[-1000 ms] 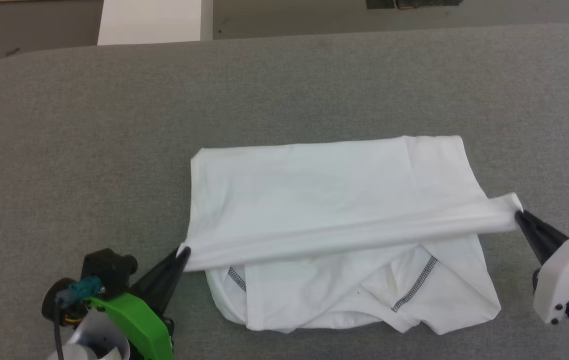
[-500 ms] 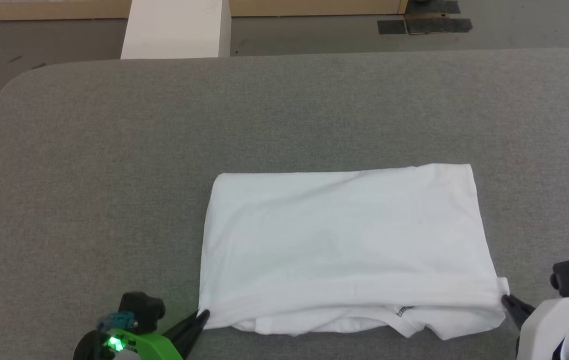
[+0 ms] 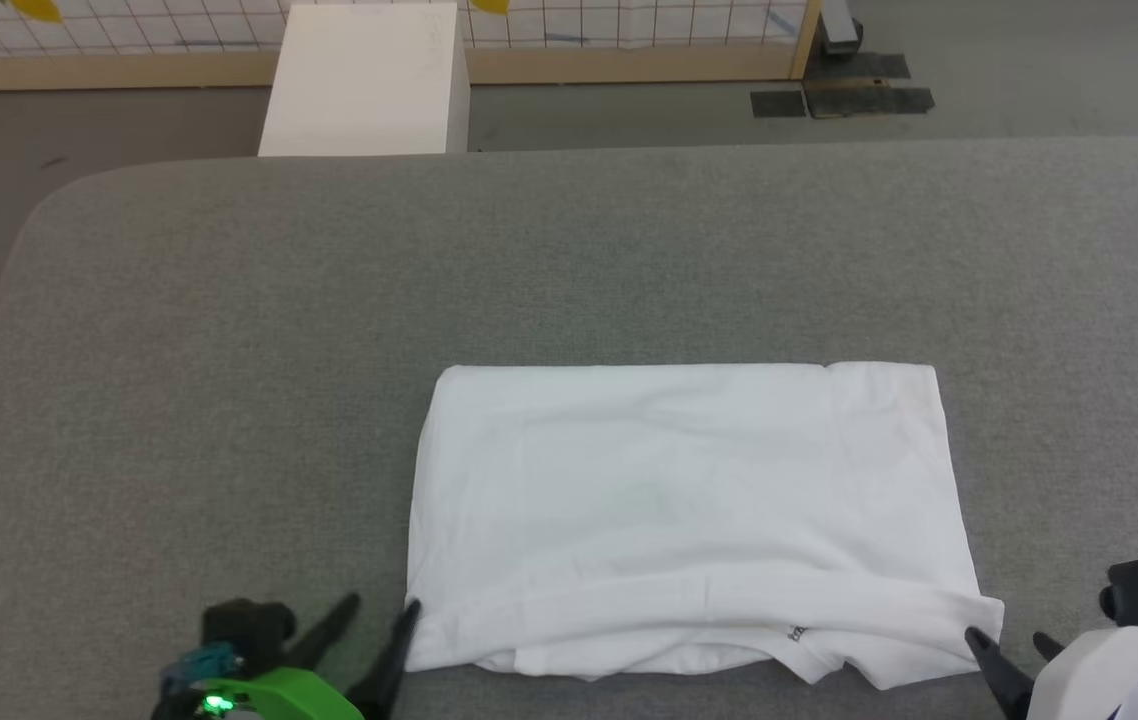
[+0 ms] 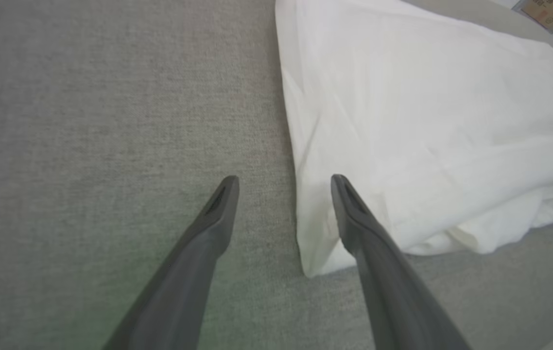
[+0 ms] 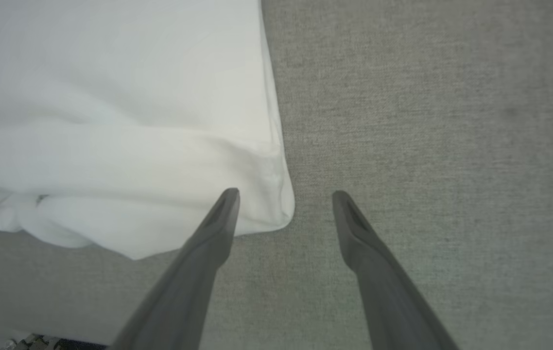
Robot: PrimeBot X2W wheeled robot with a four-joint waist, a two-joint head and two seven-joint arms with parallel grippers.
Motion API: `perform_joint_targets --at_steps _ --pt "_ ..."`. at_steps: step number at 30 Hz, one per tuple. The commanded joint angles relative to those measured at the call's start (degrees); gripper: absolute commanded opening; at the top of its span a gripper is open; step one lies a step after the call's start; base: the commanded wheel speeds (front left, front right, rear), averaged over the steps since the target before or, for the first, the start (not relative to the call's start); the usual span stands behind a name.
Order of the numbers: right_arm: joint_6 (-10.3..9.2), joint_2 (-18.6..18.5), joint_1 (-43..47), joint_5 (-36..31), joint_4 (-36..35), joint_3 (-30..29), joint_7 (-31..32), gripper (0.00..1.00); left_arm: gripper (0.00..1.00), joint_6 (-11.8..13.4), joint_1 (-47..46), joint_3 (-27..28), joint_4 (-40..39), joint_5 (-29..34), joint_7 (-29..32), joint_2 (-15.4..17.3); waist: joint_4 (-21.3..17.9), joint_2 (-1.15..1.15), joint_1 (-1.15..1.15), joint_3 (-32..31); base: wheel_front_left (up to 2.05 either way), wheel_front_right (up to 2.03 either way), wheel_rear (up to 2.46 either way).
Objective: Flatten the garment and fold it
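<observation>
Lying folded: 1 garment (image 3: pixel 689 500) | 1 table (image 3: pixel 229 350) | left gripper (image 3: pixel 384 602) spread | right gripper (image 3: pixel 1004 636) spread

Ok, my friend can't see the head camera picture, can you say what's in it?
A white garment lies folded into a rectangle on a grey table. The left gripper and right gripper sit open at its near corners.
</observation>
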Motion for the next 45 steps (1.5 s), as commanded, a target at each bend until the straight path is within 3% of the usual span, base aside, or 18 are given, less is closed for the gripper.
perform_joint_targets --at_steps 1,5,9,12,16,27,33,39,40,41,42,43,44,45 --pt "-0.09 0.78 0.59 0.32 -1.41 -0.66 -1.09 1.0 1.0 0.96 -0.11 1.34 0.34 0.14 -2.59 -0.47 0.74 0.0 0.01 -0.99 0.0 0.0 0.0" --pt "-0.09 3.23 -0.08 2.17 -5.36 -3.29 -5.78 1.0 1.0 3.3 -2.64 4.02 0.29 1.97 -9.06 -2.45 1.58 0.0 0.01 -1.82 0.0 0.0 0.0" --pt "-0.09 4.64 -2.31 4.56 -6.87 -4.52 -11.41 1.0 1.0 5.33 -5.96 6.51 -0.49 5.54 -11.42 -4.05 2.14 0.0 0.01 -2.42 0.0 0.0 0.0" --pt "-0.09 5.1 -5.81 5.66 -4.62 -5.52 -16.7 1.0 1.0 6.33 -8.95 10.92 -2.36 9.93 -11.81 -6.56 2.14 0.0 0.01 -2.59 0.0 0.0 0.0" --pt "-0.09 5.18 -9.4 7.07 1.94 -6.15 -18.16 1.0 1.0 6.43 -10.12 15.76 -3.65 15.28 -11.84 -9.76 1.97 0.0 0.01 -2.54 0.0 0.0 0.0" --pt "-0.09 5.2 -19.4 8.66 22.27 -7.86 -9.37 1.0 1.0 3.82 -9.79 22.58 -3.77 25.42 -11.85 -15.96 1.42 0.0 0.01 -1.82 0.0 0.0 0.0" --pt "-0.09 5.21 -22.24 6.07 28.63 -8.57 -2.06 1.0 1.0 2.29 -9.04 24.28 -3.59 27.24 -11.86 -17.92 2.12 0.0 0.01 -1.1 0.0 0.0 0.0" --pt "-0.09 5.21 -23.93 8.62 32.04 -6.7 4.0 1.0 1.0 1.18 -9.26 25.52 -3.04 28.15 -11.86 -19.04 2.73 0.0 0.01 -0.43 0.0 0.0 0.0" --pt "-0.09 5.21 -24.05 9.8 32.19 -6.06 4.72 0.86 1.0 1.06 -9.29 25.68 -2.98 28.27 -11.86 -19.16 2.77 0.0 0.01 -0.4 0.0 0.0 0.0" --pt "-0.09 5.21 -24.06 10.83 32.12 -5.11 5.45 0.48 1.0 0.95 -9.31 25.89 -2.94 28.41 -11.86 -19.3 2.79 0.0 0.01 -0.38 0.0 0.0 0.0" --pt "-0.09 5.21 -24.02 11.41 31.86 -4.47 5.74 0.35 1.0 0.88 -9.32 26.06 -2.93 28.51 -11.86 -19.4 2.79 0.0 0.01 -0.36 0.0 0.0 0.0" --pt "-0.09 5.21 -23.94 12.02 31.34 -3.87 5.65 0.1 1.0 0.8 -9.32 26.26 -2.93 28.64 -11.86 -19.52 2.76 0.0 0.01 -0.35 0.0 0.0 0.0" --pt "-0.09 5.21 -23.79 12.38 30.87 -3.43 5.51 0.0 1.0 0.71 -9.32 26.43 -2.89 28.74 -11.86 -19.63 2.73 0.0 0.01 -0.36 0.0 0.0 0.0" --pt "-0.09 5.21 -23.59 12.54 30.47 -3.08 5.48 0.0 1.0 0.61 -9.33 26.56 -2.81 28.83 -11.86 -19.74 2.69 0.0 0.01 -0.38 0.0 0.0 0.0"
